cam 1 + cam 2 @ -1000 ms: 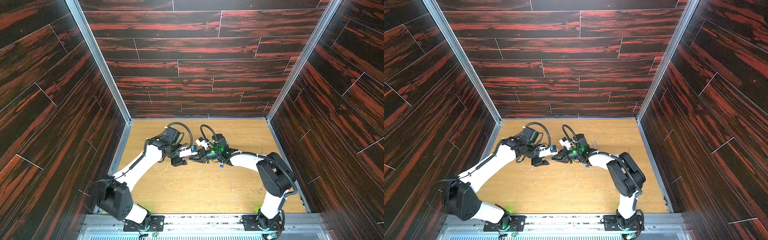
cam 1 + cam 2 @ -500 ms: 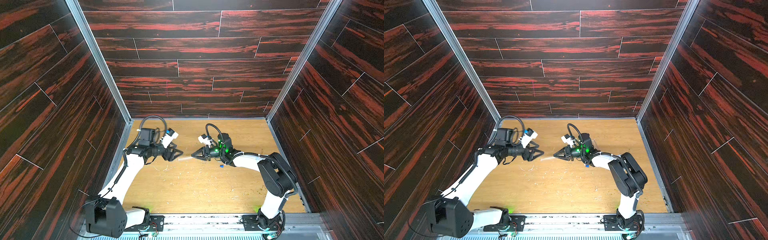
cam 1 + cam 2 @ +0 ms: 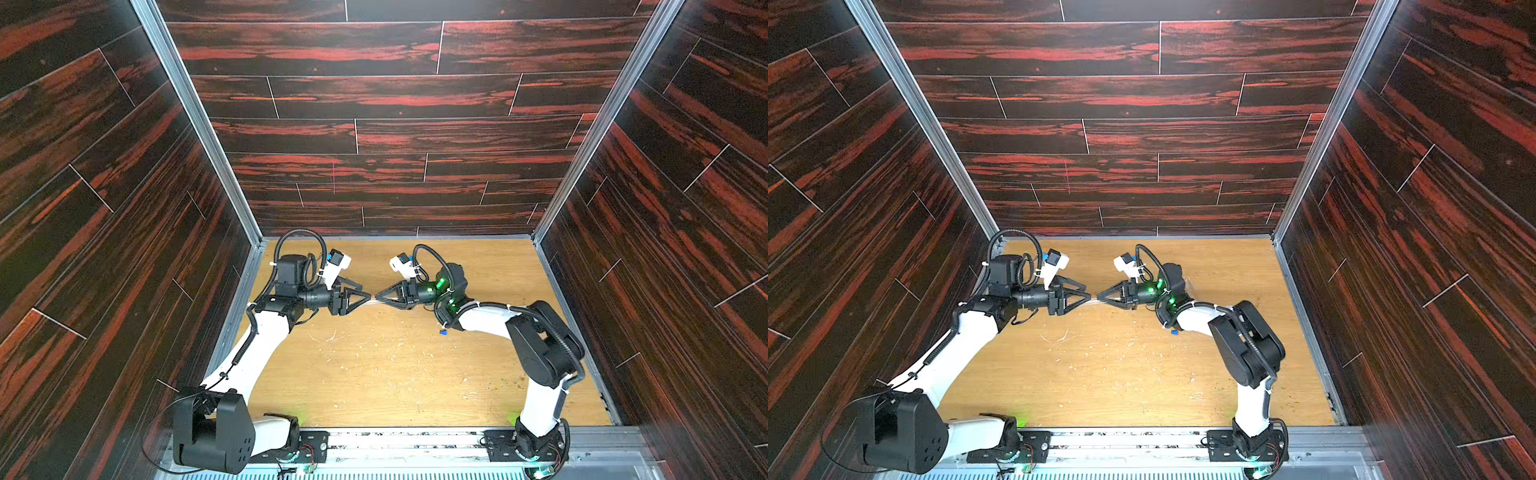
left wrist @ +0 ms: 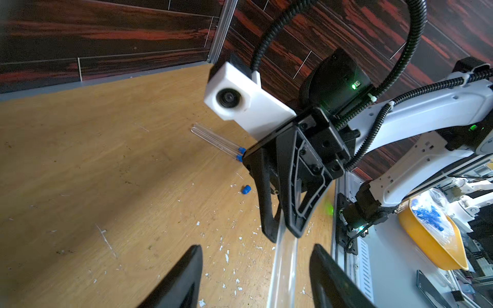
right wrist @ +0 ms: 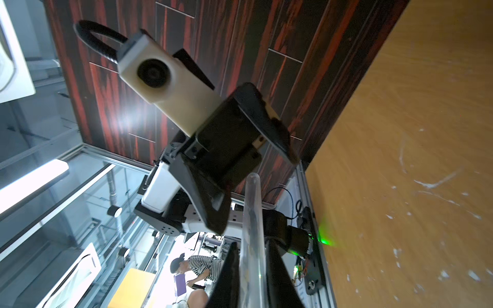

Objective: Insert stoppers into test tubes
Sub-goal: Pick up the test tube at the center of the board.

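Lying nearest: one loose blue stopper (image 3: 444,332) on the wooden surface (image 3: 374,395), just beside the right forearm (image 3: 482,318) among pale flecks. The right arm is much the nearer to it.
Right end effector (image 4: 282,236): closed tight on a clear tube (image 5: 252,226), pinching it from both sides.
Tube position: held in the air above the middle of the surface, between the two arms.
Tube axis: roughly level, running side to side across the surface, from the right end effector straight toward the left end effector (image 3: 365,291).
Tube direction: the free end points at the left arm. In the right wrist view that end looks rounded, so it is probably the closed end. The mouth is hidden at the right grip, so I cannot tell for sure.
Left end effector: partly open and empty, its fingers (image 4: 186,277) standing either side of the tube's free end with a gap on each side.
Coming move, as I judge it: the left fingers need only close across the tube's axis to take it, with no sideways shift.
Farther back: two more tubes (image 4: 213,140) lying side by side on the surface beyond the right end effector, with fitted stoppers (image 4: 241,154) in the ends facing it. By my reckoning two of three are done.
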Robot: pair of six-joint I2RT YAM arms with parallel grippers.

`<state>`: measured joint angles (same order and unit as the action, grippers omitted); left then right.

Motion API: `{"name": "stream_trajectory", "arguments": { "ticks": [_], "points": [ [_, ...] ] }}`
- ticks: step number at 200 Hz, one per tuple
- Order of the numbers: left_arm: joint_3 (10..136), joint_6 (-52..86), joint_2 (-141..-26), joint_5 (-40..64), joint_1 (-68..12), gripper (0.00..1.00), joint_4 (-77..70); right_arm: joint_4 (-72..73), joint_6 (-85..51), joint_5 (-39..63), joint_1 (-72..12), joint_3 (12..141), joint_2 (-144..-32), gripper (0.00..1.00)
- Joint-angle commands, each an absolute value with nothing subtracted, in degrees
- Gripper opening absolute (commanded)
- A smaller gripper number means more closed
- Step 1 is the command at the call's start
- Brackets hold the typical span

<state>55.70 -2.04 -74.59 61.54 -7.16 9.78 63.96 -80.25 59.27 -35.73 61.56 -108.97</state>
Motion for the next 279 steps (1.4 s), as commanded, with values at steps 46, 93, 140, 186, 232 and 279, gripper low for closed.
{"name": "stream_trajectory", "arguments": {
  "ticks": [46,93,140,186,232,279],
  "points": [
    [54.73,-1.91,-74.4,62.47,-8.94,0.44,9.46,66.7,-82.96,59.85,-36.48,65.54,-111.84,0.07],
    [55.41,-2.18,-75.05,62.78,-9.84,0.22,10.29,65.79,-82.54,60.03,-36.73,66.25,-112.24,0.07],
    [56.07,-2.98,-75.16,63.02,-9.85,0.08,11.43,65.39,-82.09,60.19,-36.69,66.08,-112.16,0.07],
    [56.87,-6.58,-75.08,63.0,-9.76,0.02,15.31,64.51,-80.48,60.39,-35.21,63.69,-110.24,0.25],
    [58.1,-12.77,-74.56,65.69,-9.33,0.02,21.98,47.94,-66.79,59.95,-28.29,56.12,-99.59,0.5],
    [57.08,-16.68,-73.14,67.03,-6.81,0.0,25.18,-12.08,-23.18,45.72,-22.23,62.0,-85.21,0.62]
  ]
}}
